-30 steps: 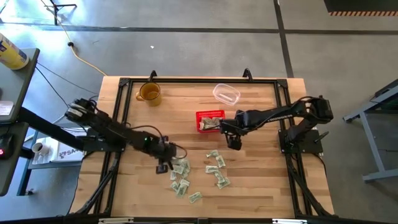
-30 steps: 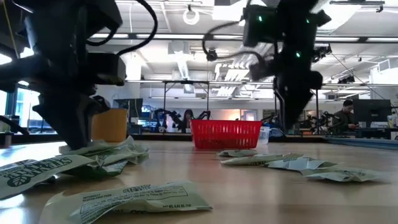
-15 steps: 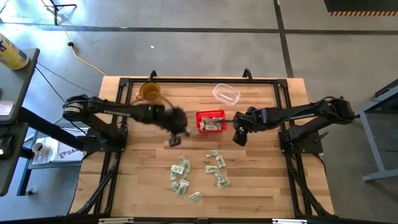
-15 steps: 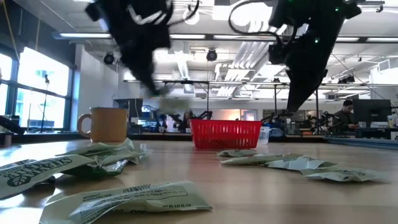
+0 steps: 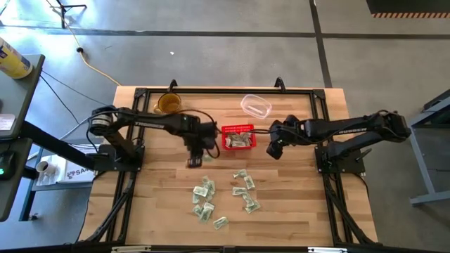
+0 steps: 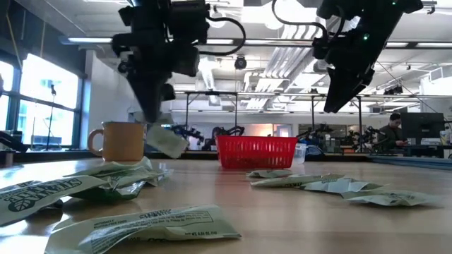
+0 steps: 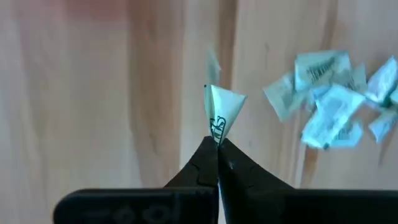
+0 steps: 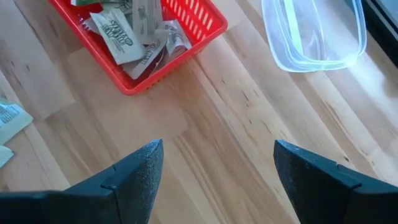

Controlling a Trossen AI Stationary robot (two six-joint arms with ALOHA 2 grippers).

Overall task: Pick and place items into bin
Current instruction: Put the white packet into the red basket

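Beside the left wall of the red basket [image 5: 238, 136], my left gripper [image 5: 197, 149] is in the air, shut on one pale green-and-white packet [image 7: 221, 107]. That packet also shows in the low view [image 6: 167, 143], clear of the table. Several packets [image 8: 127, 28] lie inside the basket. More loose packets [image 5: 223, 194] lie wrinkled on the wood toward the near edge. On the basket's right, my right gripper [image 8: 217, 180] is open above bare wood and holds nothing. My left gripper pinches the packet by one creased corner [image 7: 217, 129] between its two shut fingertips. The fingers point down from above. The packet is lifted clear of the table and sticks out past the fingertips, folded into a narrow pointed shape.
An amber mug [image 5: 168, 105] stands near the far edge on the left. A clear plastic container [image 5: 256, 106] sits behind the basket on the right. A black frame [image 5: 131, 133] edges the table. Bare wood lies between the basket and the loose packets.
My left gripper has risen from the loose packets near the middle of the table with one packet. It has swung toward the far edge, up to the basket's left side. My right gripper has drawn a little toward the table's right edge.
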